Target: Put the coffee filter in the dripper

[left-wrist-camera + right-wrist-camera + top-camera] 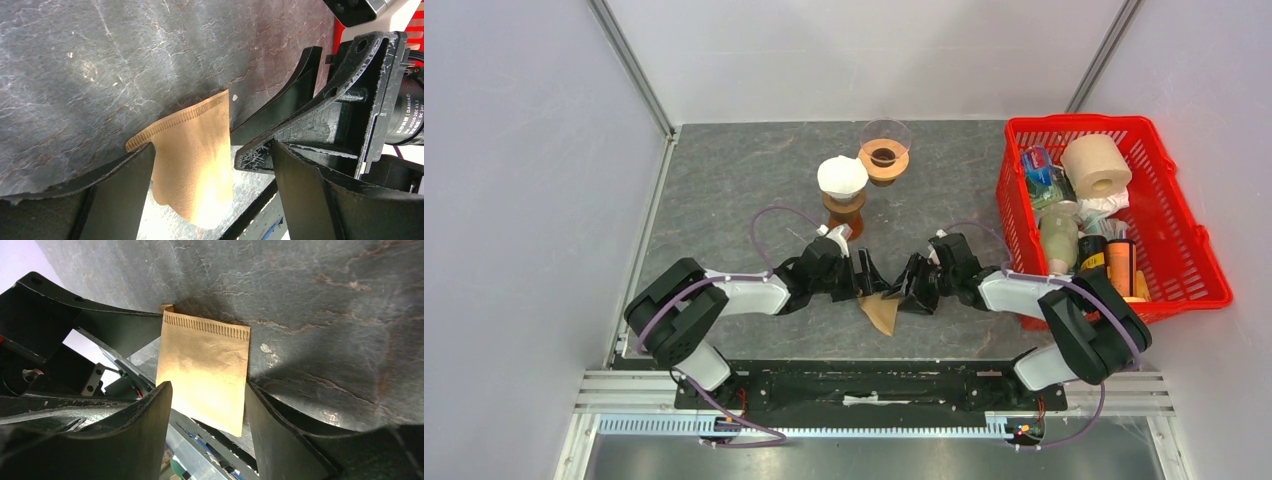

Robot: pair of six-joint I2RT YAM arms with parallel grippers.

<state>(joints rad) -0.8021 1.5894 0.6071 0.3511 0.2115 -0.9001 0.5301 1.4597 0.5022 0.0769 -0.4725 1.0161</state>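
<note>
the brown coffee filter (882,315) is held up at a tilt over the bench (744,190) near its front edge. its long axis runs from my fingertips back toward my bases, narrow end nearest me. the open amber dripper (884,155) stands well apart at the back, a white-capped amber stand (842,180) just before it and a red basket (1074,121) off right. both arms reach low and inward. my left pincer (874,280) and right pincer (906,288) both gape open, straddling the filter's wide end.

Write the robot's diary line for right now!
coffee filter: held up at a tilt, between both grippers | left gripper: open | right gripper: open | placed: not yet
</note>
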